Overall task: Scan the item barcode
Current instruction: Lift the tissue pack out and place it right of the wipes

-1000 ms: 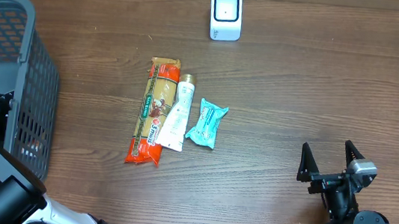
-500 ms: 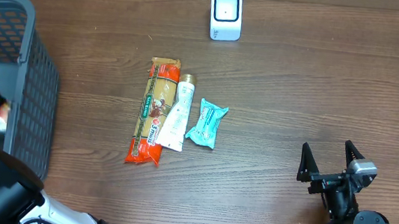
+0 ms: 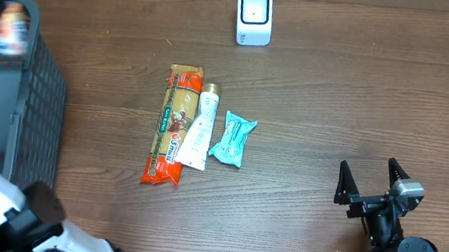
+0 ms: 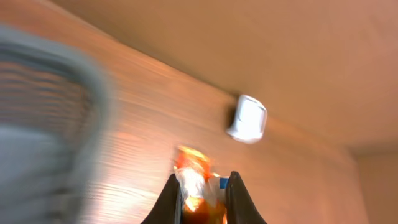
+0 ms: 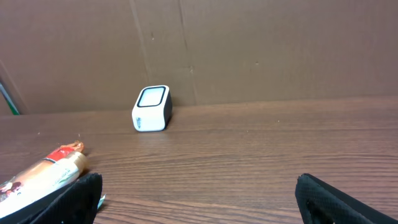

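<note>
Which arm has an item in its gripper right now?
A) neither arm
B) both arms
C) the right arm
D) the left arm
D: in the left wrist view the left gripper is shut on an orange packet pinched between its fingers, while the overhead view shows the right gripper open with nothing between its fingers.

Table (image 3: 338, 96): dark wood grain, smooth, semi-matt. Scanner (image 3: 254, 17): white glossy plastic. Basket (image 3: 39, 113), far left of scanner: grey plastic mesh. Wrappers (image 3: 172, 128) nr scanner's front: shiny film. Cardboard (image 5: 249, 50) behind scanner: matt. Pack (image 4: 191, 163) in left gripper (image 4: 203, 180): glossy, blurred.
</note>
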Controlling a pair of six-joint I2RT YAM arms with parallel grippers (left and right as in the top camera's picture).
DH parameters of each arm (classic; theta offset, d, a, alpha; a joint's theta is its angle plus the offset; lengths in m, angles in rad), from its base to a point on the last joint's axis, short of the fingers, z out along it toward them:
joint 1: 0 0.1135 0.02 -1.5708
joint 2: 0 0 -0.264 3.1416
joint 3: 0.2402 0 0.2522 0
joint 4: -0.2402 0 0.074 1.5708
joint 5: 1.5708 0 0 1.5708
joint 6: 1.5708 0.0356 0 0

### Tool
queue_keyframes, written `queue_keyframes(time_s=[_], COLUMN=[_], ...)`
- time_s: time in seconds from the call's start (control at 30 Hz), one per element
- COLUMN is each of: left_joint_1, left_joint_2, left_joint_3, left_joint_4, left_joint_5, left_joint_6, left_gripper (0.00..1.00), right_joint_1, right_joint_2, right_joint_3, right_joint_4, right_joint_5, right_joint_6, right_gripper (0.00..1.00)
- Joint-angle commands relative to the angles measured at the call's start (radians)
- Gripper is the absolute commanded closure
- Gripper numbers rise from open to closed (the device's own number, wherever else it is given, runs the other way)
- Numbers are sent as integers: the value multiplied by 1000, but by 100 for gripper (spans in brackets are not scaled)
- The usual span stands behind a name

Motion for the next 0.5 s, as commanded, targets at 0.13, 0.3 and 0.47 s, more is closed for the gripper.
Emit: queue_keyframes(time_s=[0.13,0.3,0.47], left_joint_1=[-453,-758,-1031], left_joint_2=[-43,-37,-36], left_joint_3=[-26,-200,-526], left_joint_4=[-100,-38,202], left_joint_5=[-220,-403,-475], left_joint_6=[68,-14,-111], left_gripper=[96,96,96], right_joint_1=[8,8,8], right_joint_2=[-12,-12,-12], right_joint_3=[-11,-11,-11], right_joint_4=[3,3,3], right_joint_5=[9,9,9], right_joint_6=[2,2,2], right_gripper=[0,0,0])
